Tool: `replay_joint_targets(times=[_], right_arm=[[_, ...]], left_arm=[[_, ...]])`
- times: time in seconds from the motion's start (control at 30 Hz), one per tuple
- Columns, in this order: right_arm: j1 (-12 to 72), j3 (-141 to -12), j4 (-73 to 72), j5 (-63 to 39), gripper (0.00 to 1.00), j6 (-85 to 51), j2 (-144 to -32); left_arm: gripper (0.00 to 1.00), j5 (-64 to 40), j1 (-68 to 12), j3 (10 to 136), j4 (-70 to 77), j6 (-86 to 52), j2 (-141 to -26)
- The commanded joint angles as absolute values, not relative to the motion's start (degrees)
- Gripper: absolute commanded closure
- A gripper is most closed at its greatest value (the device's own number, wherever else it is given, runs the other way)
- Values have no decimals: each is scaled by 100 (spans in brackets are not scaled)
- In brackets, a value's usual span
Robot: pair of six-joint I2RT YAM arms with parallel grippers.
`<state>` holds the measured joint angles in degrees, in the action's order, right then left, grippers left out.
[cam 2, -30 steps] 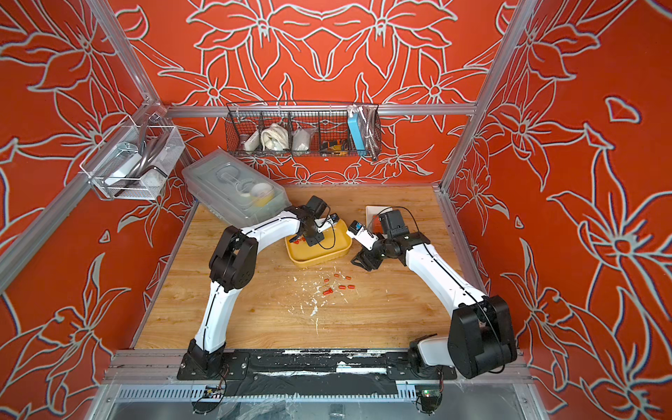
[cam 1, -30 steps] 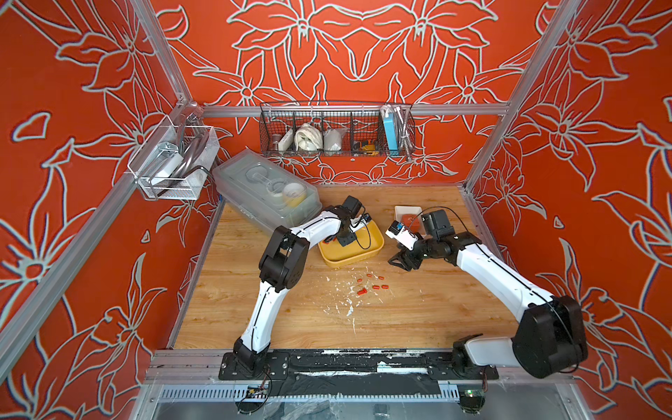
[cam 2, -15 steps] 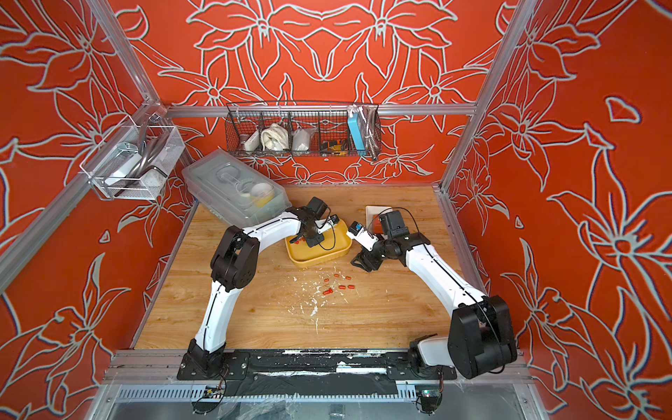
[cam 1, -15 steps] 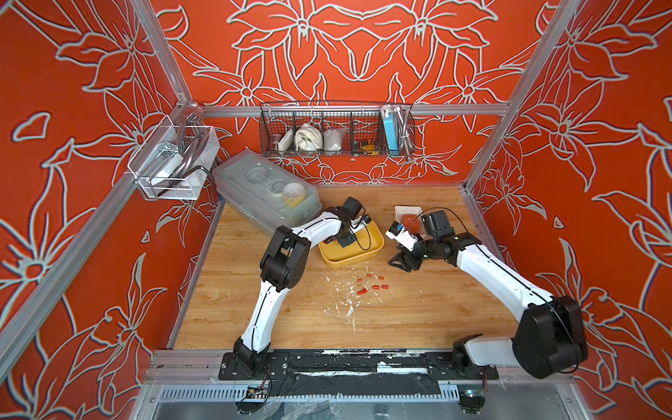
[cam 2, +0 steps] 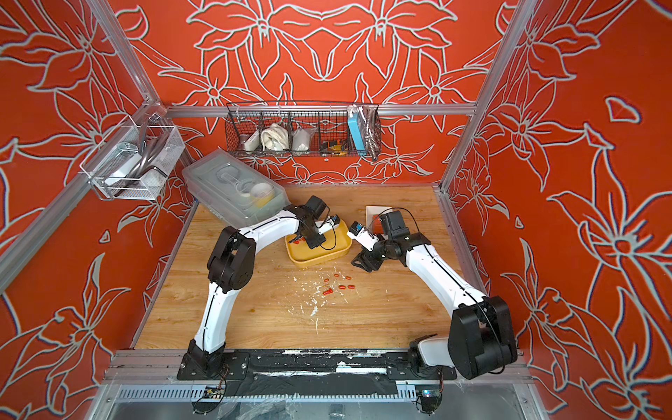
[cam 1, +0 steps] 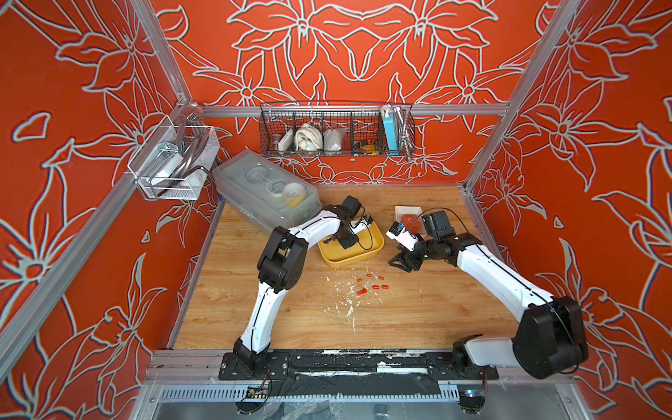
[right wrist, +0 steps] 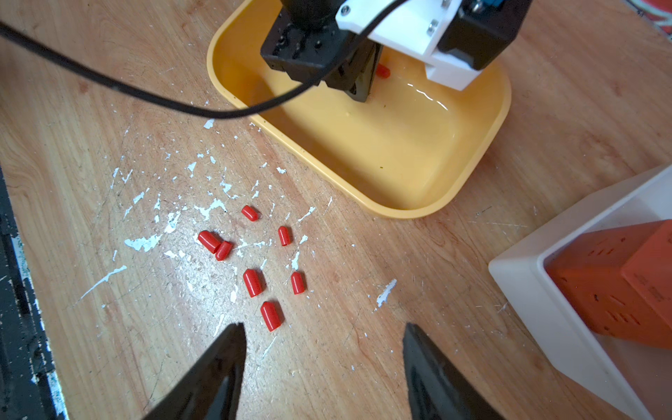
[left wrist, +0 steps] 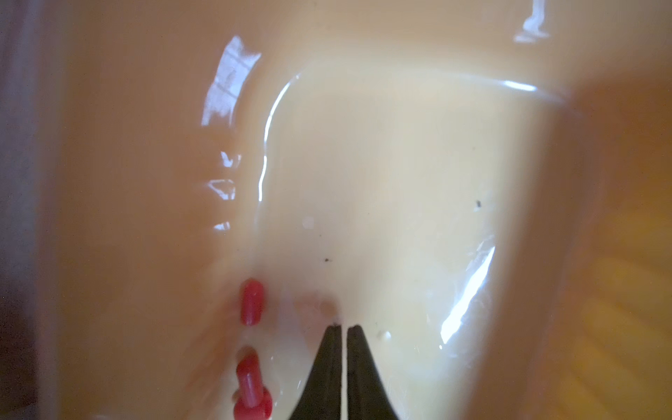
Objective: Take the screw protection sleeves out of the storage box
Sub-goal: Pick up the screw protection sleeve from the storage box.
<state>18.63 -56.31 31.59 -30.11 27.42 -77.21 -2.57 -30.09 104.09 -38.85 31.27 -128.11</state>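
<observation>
The yellow storage box (cam 1: 350, 262) (cam 2: 317, 262) (right wrist: 400, 212) sits mid-table. My left gripper (left wrist: 344, 327) (cam 1: 345, 242) reaches down into it, its jaws shut to a thin slit with nothing seen between them. Three red screw protection sleeves (left wrist: 251, 302) lie beside the tips against the box wall (left wrist: 145, 182); in a top view they show at the box's left end (cam 1: 329, 240). Several more sleeves (cam 1: 371, 283) (cam 2: 338, 283) (right wrist: 254, 280) lie loose on the wood in front of the box. My right gripper (right wrist: 323, 327) (cam 1: 402, 263) stands open and empty, well above the table, right of the box and near the loose sleeves.
A white square bin (cam 1: 400, 210) (right wrist: 527, 291) holding an orange block (right wrist: 618, 283) stands behind the right gripper. A clear lidded box (cam 1: 265, 192) lies at the back left. A wire basket (cam 1: 338, 131) and a clear basket (cam 1: 171, 171) hang on the walls. White flecks mark the wood.
The left gripper's jaws have closed inside the storage box. Both arms otherwise stay where they were, and the loose sleeves have not moved.
</observation>
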Motion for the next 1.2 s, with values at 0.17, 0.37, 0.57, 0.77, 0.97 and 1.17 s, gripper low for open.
replay_joint_targets(times=[0.17, 0.37, 0.57, 0.77, 0.97, 1.17], right_arm=[[1837, -5529, 3138, -3084, 32, 2691, -7633], [1837, -5526, 3129, -3073, 32, 2698, -7655], [1837, -5526, 3138, -3076, 32, 2698, -7648], [1837, -5521, 3145, -3111, 32, 2698, -7641], [1837, -5522, 3155, -3128, 32, 2698, -7621], [1837, -5528, 3164, -3138, 32, 2698, -7603]], left_arm=[[76, 322, -3032, 10378, -3603, 3242, -12661], [70, 544, -3040, 10448, -3420, 3279, -12844], [69, 678, -3032, 10520, -3305, 3344, -13033], [69, 833, -3035, 10444, -3162, 3359, -13109], [70, 874, -3032, 10240, -3096, 3443, -13179], [71, 923, -3035, 10017, -3076, 3524, -13219]])
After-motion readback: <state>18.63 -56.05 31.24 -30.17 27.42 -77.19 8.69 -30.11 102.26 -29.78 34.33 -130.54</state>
